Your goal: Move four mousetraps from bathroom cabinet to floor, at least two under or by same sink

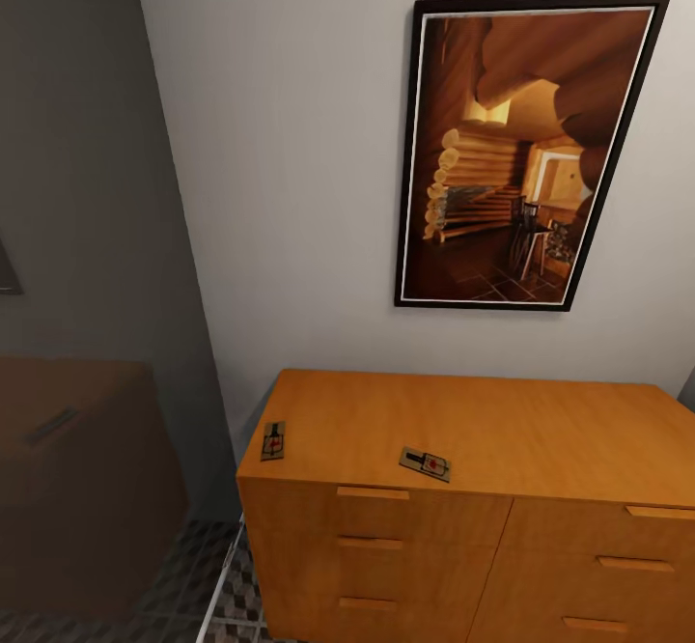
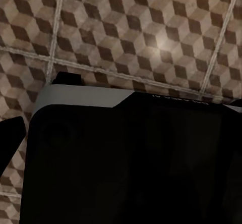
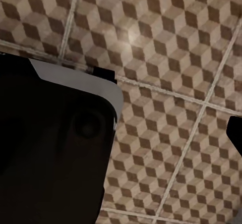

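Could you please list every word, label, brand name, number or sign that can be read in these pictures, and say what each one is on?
No text can be read.
The two mousetraps on the cabinet: each bears a red mark, too small to tell whether it holds letters.
The dark body in the left wrist view: a faint pale row near its edge, too blurred to read.
The framed picture: a log cabin scene, no lettering.

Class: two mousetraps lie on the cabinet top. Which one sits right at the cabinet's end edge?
The mousetrap at the cabinet's left end, lying lengthwise towards the wall. The other mousetrap lies nearer the middle, angled along the front edge.
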Available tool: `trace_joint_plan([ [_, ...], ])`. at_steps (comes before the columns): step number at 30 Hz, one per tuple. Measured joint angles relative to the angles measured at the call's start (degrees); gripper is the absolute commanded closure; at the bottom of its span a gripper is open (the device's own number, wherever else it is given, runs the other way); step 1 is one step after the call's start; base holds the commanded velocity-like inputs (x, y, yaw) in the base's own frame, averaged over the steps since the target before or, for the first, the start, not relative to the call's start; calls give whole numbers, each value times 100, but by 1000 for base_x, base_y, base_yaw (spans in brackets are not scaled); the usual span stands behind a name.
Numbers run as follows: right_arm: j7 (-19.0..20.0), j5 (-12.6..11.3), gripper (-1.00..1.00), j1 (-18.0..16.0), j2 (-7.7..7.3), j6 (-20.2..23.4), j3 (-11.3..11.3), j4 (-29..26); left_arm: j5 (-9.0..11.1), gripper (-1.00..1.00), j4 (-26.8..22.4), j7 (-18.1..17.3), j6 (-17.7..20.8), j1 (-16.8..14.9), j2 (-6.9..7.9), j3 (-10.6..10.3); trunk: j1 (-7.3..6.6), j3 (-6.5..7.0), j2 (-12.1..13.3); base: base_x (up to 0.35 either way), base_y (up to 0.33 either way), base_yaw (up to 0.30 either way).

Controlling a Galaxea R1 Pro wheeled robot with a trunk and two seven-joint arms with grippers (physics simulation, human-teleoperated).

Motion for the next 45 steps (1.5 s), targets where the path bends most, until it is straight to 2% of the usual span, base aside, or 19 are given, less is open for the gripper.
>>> trace_joint_plan([
  [2, 9, -24, -100, 1, -5, 64, -4, -64, -2, -100, -62, 0, 58, 0, 11, -8, 0, 0, 0, 0, 0, 0],
  [3, -5, -33, -100, -1, -11, 1780, -14, -673, -2, -100, -643, 0, 1599, 0, 13, -12, 0, -1, 0, 0, 0, 0],
  [4, 4, -48, -100, 3, -26, 2459, -16, -1497, 0, -100, -1461, 0, 2056, 1, 18, -17, 0, 0, 1, 0, 0, 0],
  [5, 19, -55, -100, 5, -32, 2692, -10, -2566, 6, -100, -2522, 0, 2219, -13, 21, -43, 0, 1, 1, 0, 0, 0],
  [6, 37, -54, -100, -4, -36, 2901, 1, -3672, 10, -100, -2810, -1, 2366, -4, 24, -51, 0, 3, 0, 0, 0, 0],
  [9, 110, -107, -100, 7, -51, 3439, 0, -4390, 12, -100, -3379, -2, 2775, -1, 29, -59, 0, 1, 1, 0, 0, 0],
  [10, 179, -152, -100, 7, -69, 3714, 0, -4733, 14, -100, -3690, -2, 3021, -1, 30, -62, -1, 2, 1, 0, 0, 0],
  [17, 342, -297, -100, 10, -165, 4451, 0, -5802, 18, -100, -4714, 1, 3751, 0, 34, -69, -1, 1, 1, 0, 0, 0],
  [19, 364, -316, -100, 10, -181, 4752, -3, -6209, 23, -100, -5123, -1, 4023, 0, 39, -71, -1, 1, 1, 0, 0, 0],
  [27, 385, -326, -100, 11, -193, 5534, -14, -7262, 26, -100, -6222, -2, 4827, 1, 51, -73, -1, 1, 1, 0, 0, 0],
  [35, 390, -326, -100, 11, -195, 6003, -20, -7874, 27, -100, -7030, -2, 5394, 2, 47, -73, 0, 1, 1, 0, 0, 0],
  [45, 393, -327, -100, 11, -195, 6178, -37, -8381, 35, -100, -7710, -2, 5801, 2, 39, -78, 0, 1, 1, 0, 0, 0],
])
